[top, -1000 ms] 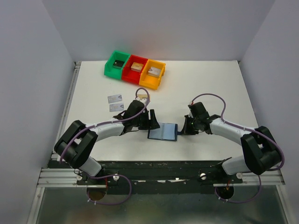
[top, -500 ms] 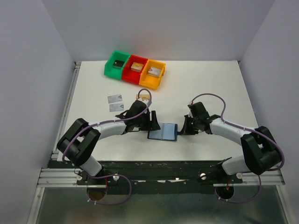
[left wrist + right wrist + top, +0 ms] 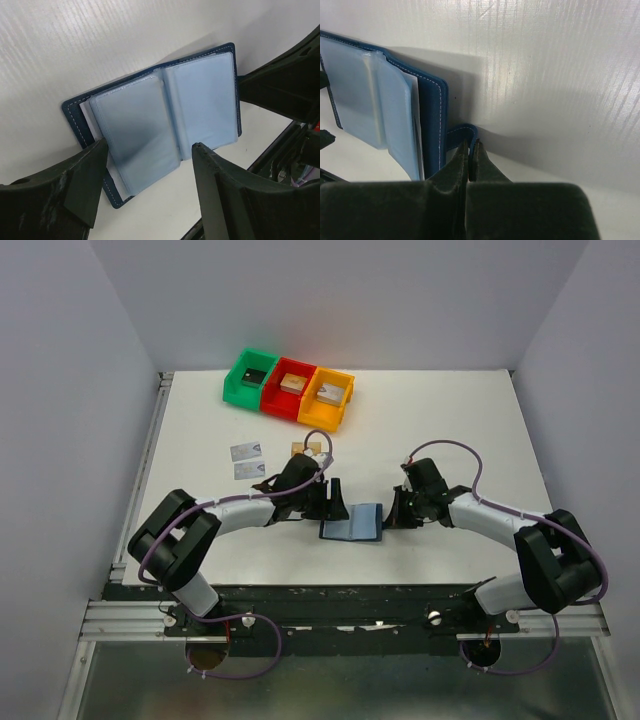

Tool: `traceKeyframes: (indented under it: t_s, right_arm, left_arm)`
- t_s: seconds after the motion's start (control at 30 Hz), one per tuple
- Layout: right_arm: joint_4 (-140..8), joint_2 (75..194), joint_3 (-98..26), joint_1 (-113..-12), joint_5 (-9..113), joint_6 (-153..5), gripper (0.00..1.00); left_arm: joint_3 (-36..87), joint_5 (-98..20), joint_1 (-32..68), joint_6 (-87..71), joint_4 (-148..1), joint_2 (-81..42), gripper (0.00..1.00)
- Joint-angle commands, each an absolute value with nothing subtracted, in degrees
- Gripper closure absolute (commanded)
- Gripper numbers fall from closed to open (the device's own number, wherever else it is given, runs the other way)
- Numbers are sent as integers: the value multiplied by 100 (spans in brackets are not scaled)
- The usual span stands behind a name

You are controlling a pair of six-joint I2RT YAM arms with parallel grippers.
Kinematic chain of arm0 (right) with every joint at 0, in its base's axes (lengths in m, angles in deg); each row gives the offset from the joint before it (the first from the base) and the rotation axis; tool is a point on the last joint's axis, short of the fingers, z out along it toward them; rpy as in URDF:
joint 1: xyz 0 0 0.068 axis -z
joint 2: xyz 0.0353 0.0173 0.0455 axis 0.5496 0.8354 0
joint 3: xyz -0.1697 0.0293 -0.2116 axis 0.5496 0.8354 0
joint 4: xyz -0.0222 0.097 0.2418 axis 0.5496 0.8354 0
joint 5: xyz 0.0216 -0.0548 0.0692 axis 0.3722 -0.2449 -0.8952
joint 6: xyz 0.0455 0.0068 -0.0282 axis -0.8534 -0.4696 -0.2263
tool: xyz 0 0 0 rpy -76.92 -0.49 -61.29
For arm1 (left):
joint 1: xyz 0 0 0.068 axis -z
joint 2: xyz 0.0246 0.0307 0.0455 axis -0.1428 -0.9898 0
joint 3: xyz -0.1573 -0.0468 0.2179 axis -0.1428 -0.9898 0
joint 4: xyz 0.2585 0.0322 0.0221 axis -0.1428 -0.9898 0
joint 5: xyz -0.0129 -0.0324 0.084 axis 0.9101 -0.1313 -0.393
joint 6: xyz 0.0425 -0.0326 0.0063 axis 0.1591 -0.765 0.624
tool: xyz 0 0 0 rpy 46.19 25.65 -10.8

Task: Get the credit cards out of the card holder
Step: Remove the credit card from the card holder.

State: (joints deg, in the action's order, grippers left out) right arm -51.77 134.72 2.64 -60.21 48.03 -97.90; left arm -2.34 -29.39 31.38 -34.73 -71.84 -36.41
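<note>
The card holder (image 3: 352, 523) lies open on the white table, a navy booklet with pale blue-grey pockets, and fills the left wrist view (image 3: 165, 120). No card shows in the pockets I see. My left gripper (image 3: 335, 502) is open and empty just above the holder's left half, with its jaws (image 3: 150, 145) astride the left pocket page. My right gripper (image 3: 392, 512) is shut on the holder's strap tab (image 3: 465, 132) at its right edge, as the right wrist view (image 3: 470, 145) shows. Two silver-grey credit cards (image 3: 245, 451) (image 3: 247, 470) and a tan-gold one (image 3: 307, 449) lie on the table behind my left arm.
Green (image 3: 250, 375), red (image 3: 290, 388) and orange (image 3: 328, 398) bins stand in a row at the back left, each with a small block inside. A metal rail (image 3: 150, 450) runs along the table's left edge.
My left gripper has moved right, over the holder's left half. The holder has shifted slightly right. The tan-gold card behind the left arm is still in view. The right gripper keeps hold of the strap.
</note>
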Motion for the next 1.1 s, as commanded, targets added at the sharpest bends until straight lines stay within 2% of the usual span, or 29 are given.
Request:
traceKeyframes:
  t_s: [0.0,1.07]
  right_arm:
    - [-5315,13553,349,-5997,4646,-9841,100]
    - [-5219,13457,305,-5997,4734,-9823,100]
  left_arm:
    - [-235,-2591,3248,-3338,-6830,-3559,25]
    - [336,-2538,3855,-2565,-7049,-3480,23]
